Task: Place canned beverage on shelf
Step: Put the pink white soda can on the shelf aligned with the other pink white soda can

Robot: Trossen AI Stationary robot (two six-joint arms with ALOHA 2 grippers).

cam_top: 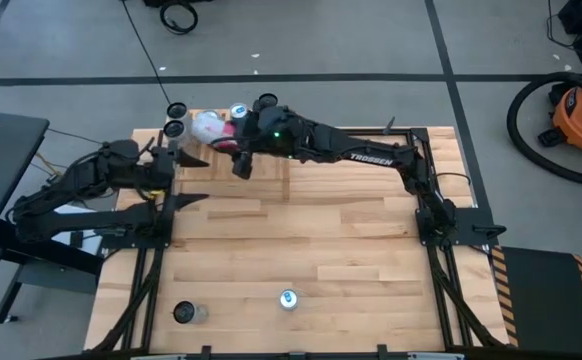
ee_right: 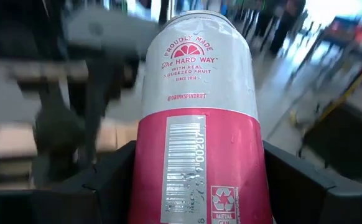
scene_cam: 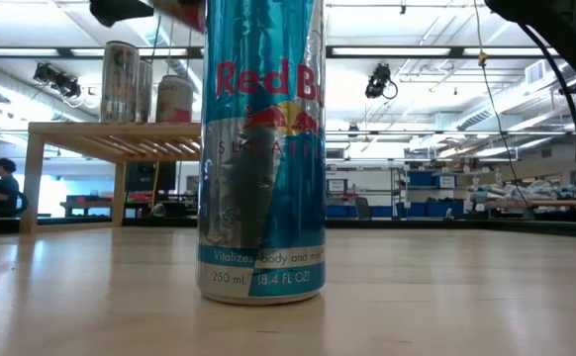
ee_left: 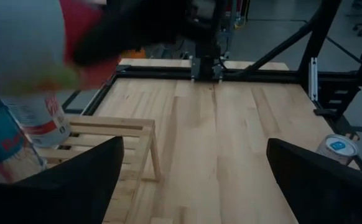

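My right gripper (cam_top: 233, 140) reaches to the table's far left and is shut on a pink and white can (ee_right: 199, 124), also seen in the high view (cam_top: 209, 127). It holds the can above the pale slatted shelf (ee_left: 116, 132), which stands on the table on its legs (scene_cam: 36, 178). Several cans (scene_cam: 120, 81) stand on the shelf's top. My left gripper (ee_left: 193, 186) is open and empty beside the shelf's near left (cam_top: 171, 165). My right gripper pinches the can's pink lower half (ee_right: 150, 180) between its two fingers, one on each side. The can's white top end points away from the wrist. The can is lifted clear, above the shelf and the cans on it.
A blue and silver Red Bull can (cam_top: 288, 299) stands near the table's front edge and fills the low view (scene_cam: 261, 148). A dark can (cam_top: 184, 313) stands at the front left. Bare planks lie between them and the shelf.
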